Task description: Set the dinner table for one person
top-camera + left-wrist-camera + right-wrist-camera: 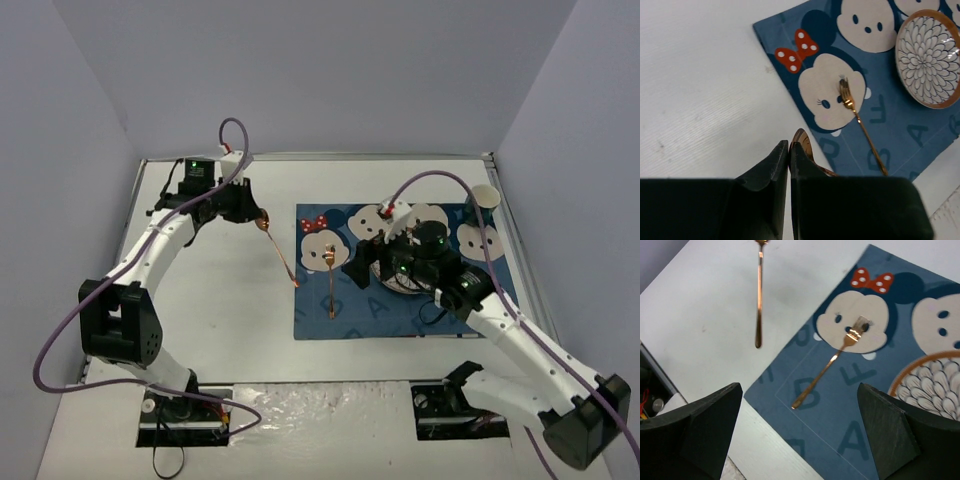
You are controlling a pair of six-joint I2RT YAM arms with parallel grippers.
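Two hands are in play, and they differ: the left hand (789, 150) is pinched almost shut on the bowl of a spoon (280, 255), while the right hand (800, 405) is spread wide, holds nothing and hovers over the mat (400, 322). The worktop (220, 330) fills the scene beneath both arms, white and flat, with the mat lying on its right half. We judge it stiff, fixed and smooth. It offers nothing to take hold of, only a surface to set things on, and polished metal may skate on its bare part more than on the cloth. The spoon hangs tilted from the left hand, handle down, over bare worktop just beside the mat's left edge. It looks light, rigid and slick. Gripped by the rounded bowl it could swivel or slip, so we would sooner hold it at the neck or along the handle. A fork (860, 125) lies on the mat, tines on the bow-wearing face, with a plate (927, 60) to its right. From above, the plate is almost wholly hidden under the right hand. A dark green cup (485, 197) stands near the mat's far right corner. The spoon's handle tip hangs clear of the worktop. The left wrist view shows only a sliver of the bowl between the fingers, and the handle is hidden behind the hand.
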